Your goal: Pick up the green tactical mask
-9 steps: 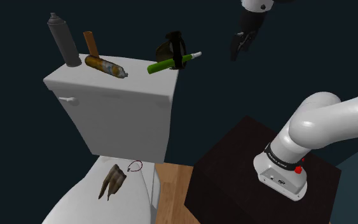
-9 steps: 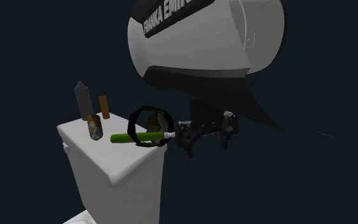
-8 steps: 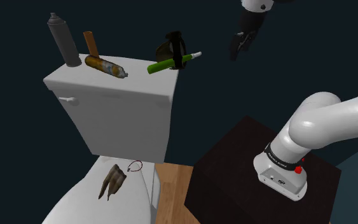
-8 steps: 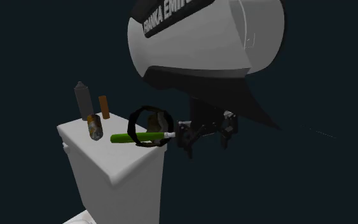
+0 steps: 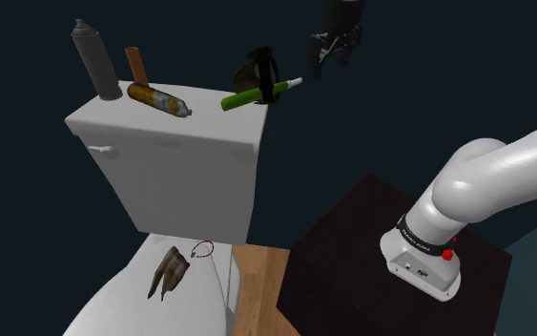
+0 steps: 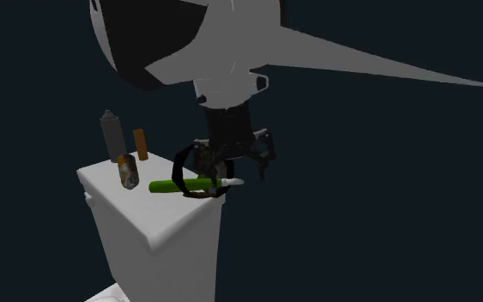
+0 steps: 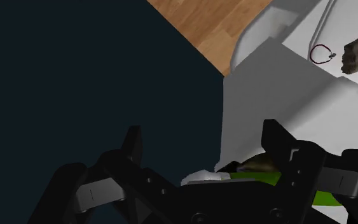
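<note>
The mask [image 5: 258, 69] is a dark olive-brown piece with black straps, standing at the corner of the white toilet tank lid [image 5: 166, 129] nearest the arm. A green pen with a white tip [image 5: 255, 94] lies against it and sticks out past the lid's edge. My gripper [image 5: 328, 63] hangs open in the air just off that corner, to the shoulder view's right of the mask and slightly higher. In the second exterior view the gripper [image 6: 235, 163] is right beside the mask [image 6: 198, 163]. In the wrist view the gripper [image 7: 203, 145] has its fingers apart with the pen's tip [image 7: 203, 177] below them.
On the lid also stand a grey spray can [image 5: 94, 62] and an orange object [image 5: 136, 65], with a rusty can [image 5: 159, 99] lying beside them. A brown item [image 5: 168, 272] and a red ring [image 5: 201, 250] lie on the toilet below. The dark stand [image 5: 352, 258] is at lower right.
The gripper has swung toward the shoulder view's left and a little up, from well off the tank's corner to just beside the mask. The objects on the lid have not moved.
</note>
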`<state>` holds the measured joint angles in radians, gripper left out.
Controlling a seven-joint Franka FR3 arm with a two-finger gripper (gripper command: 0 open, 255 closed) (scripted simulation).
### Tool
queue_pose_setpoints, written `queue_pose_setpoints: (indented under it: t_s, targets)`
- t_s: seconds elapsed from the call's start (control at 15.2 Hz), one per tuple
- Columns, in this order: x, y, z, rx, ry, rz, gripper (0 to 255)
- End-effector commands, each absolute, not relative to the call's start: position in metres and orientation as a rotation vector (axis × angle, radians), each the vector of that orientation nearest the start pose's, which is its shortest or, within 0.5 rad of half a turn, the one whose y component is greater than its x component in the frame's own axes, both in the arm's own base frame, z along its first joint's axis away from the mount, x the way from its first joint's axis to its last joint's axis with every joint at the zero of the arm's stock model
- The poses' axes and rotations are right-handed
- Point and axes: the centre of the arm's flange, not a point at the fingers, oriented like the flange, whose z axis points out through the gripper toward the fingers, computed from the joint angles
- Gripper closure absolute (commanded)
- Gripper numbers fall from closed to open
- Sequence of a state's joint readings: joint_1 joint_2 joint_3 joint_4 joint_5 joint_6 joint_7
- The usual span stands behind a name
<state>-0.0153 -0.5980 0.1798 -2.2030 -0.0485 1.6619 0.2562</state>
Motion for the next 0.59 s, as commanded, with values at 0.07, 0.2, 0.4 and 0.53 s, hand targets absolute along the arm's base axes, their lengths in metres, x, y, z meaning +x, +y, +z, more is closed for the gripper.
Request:
queue_pose_setpoints:
  t_s: [0.07,0.2,0.4,0.53]
  targets:
    - [0.393,0.105,0.612,-3.27,0.314,-0.133,0]
    - [0.412,0.124,0.619,-3.269,0.392,-0.138,0]
    - [0.441,0.151,0.63,-3.263,0.511,-0.145,0]
    - [0.461,0.168,0.637,-3.256,0.59,-0.15,0]
